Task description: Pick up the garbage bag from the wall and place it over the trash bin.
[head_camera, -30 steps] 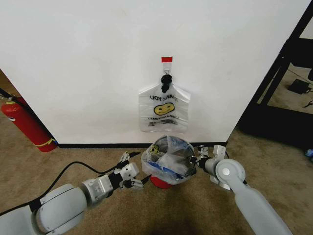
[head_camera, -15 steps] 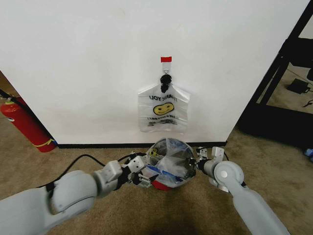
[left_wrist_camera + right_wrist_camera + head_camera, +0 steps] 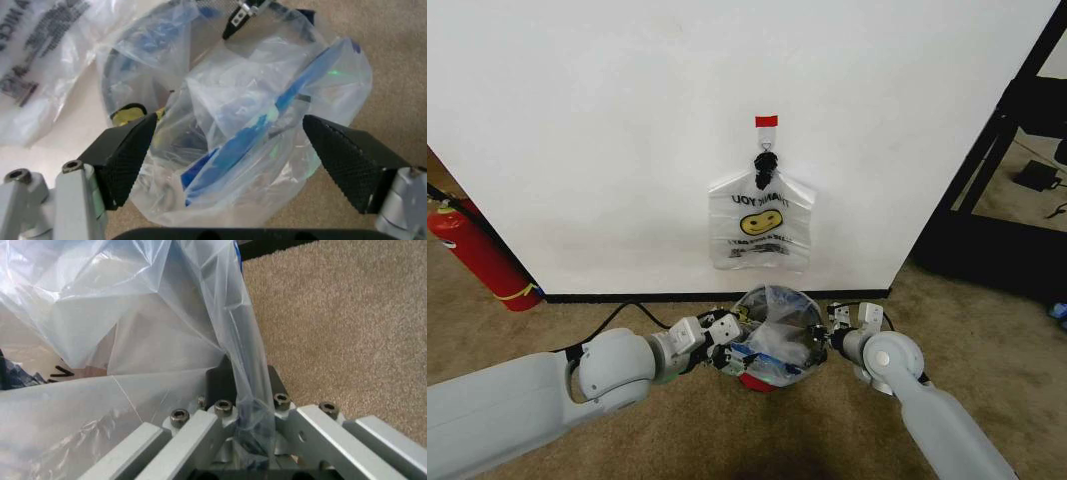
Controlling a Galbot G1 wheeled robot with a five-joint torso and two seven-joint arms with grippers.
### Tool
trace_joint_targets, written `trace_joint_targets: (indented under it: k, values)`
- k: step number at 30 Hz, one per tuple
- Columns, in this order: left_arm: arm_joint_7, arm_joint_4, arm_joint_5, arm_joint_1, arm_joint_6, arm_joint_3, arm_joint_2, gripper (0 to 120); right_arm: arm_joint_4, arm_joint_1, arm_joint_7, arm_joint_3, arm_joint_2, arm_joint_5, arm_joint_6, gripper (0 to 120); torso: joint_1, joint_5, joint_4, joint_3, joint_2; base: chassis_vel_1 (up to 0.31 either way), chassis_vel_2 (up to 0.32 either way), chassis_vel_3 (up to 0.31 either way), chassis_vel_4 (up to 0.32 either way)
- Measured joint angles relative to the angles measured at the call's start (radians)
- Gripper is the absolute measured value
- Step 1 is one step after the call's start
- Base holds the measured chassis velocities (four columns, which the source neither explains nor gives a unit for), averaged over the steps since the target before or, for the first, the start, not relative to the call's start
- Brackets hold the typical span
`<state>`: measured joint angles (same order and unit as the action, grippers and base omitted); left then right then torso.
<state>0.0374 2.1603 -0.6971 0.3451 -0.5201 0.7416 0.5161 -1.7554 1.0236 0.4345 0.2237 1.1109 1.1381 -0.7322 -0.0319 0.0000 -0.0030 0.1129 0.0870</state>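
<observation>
The garbage bag (image 3: 772,335) sits crumpled over the mouth of the trash bin (image 3: 757,378), which stands on the carpet just in front of the white wall (image 3: 627,130). The bag's clear plastic bulges above and around the bin's rim, with blue marks and a patch of yellow showing through the folds.

The left gripper (image 3: 730,346) is at the bin's left side. In the left wrist view its 2 black textured fingers (image 3: 127,155) stand spread wide, released, with the bulk of the bag between them; neither pad presses the plastic. The bag's blue streak runs through the middle of that gap.

The right gripper (image 3: 825,340) is at the bin's right side, against the bag's edge. In the right wrist view a strip of the clear plastic runs down between its fingers (image 3: 233,390), which are clenched on the film, so this gripper grasps the garbage bag at its right edge. Beyond those fingers lies bare carpet (image 3: 333,330).

On the wall above the bin, well apart from both grippers, a flat bunch of like bags (image 3: 761,225) hangs from a hook under a red tab (image 3: 767,121), gathered by a black tie (image 3: 764,172). A red fire extinguisher (image 3: 477,250) leans by the wall, far out past the left arm.
</observation>
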Motion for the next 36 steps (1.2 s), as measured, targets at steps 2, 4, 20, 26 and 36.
trace_joint_targets:
  k: [2, 4, 20, 26, 36]
  values:
    - [0.0, -0.003, 0.005, 0.0, -0.001, 0.005, 0.002, 86, 0.001, 0.0, -0.002, 0.0, 0.0, -0.001, 0.0, 0, 0.0, 0.0, 0.0, 0.0, 0.0, 0.0, 0.0, 0.0, 0.0]
    - [-0.001, -0.017, 0.015, -0.004, -0.002, 0.018, 0.009, 86, 0.002, -0.001, -0.005, 0.0, -0.001, -0.004, 0.0, 0, 0.0, -0.0001, 0.0, 0.0, 0.0, 0.0, 0.0, 0.0, 0.0]
    - [0.004, -0.057, 0.029, -0.03, 0.002, 0.08, 0.039, 28, 0.007, 0.0, -0.008, -0.004, 0.001, -0.013, 0.001, 0, 0.0, 0.0, -0.0001, 0.0, 0.0, 0.0, 0.0, 0.0, 0.0]
    - [0.017, -0.055, 0.012, 0.003, 0.001, 0.063, 0.039, 7, 0.008, 0.003, -0.007, -0.004, 0.007, -0.013, 0.001, 0, 0.0, 0.0, -0.0001, 0.0, 0.0, 0.0, 0.0, 0.0, 0.0]
    - [0.058, -0.032, 0.025, 0.18, 0.032, -0.101, 0.024, 0, -0.004, 0.015, 0.037, 0.013, 0.052, 0.023, 0.002, 0, 0.0, -0.0002, -0.0003, 0.0, 0.0, 0.0, 0.0, 0.0, 0.0]
